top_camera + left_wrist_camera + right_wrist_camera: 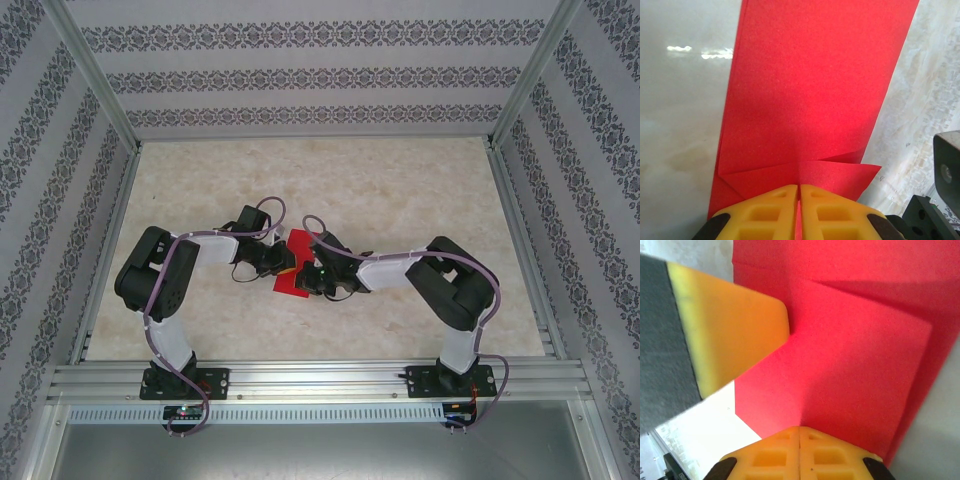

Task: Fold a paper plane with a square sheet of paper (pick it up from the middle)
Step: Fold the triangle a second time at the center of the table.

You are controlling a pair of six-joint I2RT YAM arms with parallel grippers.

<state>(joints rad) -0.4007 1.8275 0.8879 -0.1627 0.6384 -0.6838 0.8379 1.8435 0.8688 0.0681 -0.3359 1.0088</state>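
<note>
The square sheet of paper (pixel 289 288) is bright red and folded, held just above the middle of the table between the two arms. In the left wrist view it is a long red strip (pixel 810 90) with diagonal flaps near my fingers. My left gripper (pixel 283 262) (pixel 799 187) is nearly shut on its near end, a red sliver showing between the yellow pads. My right gripper (pixel 313 272) (pixel 800 429) is shut on another edge of the paper (pixel 860 355), where a crease runs out from the fingertips. A yellow left finger (pixel 735 335) presses the paper from the side.
The pale marble-look table (pixel 400 190) lies open around the paper. Patterned walls and aluminium posts enclose it, and a metal rail (pixel 320 380) crosses the near edge by the arm bases. A dark part of the right arm (pixel 947 170) sits close beside the paper.
</note>
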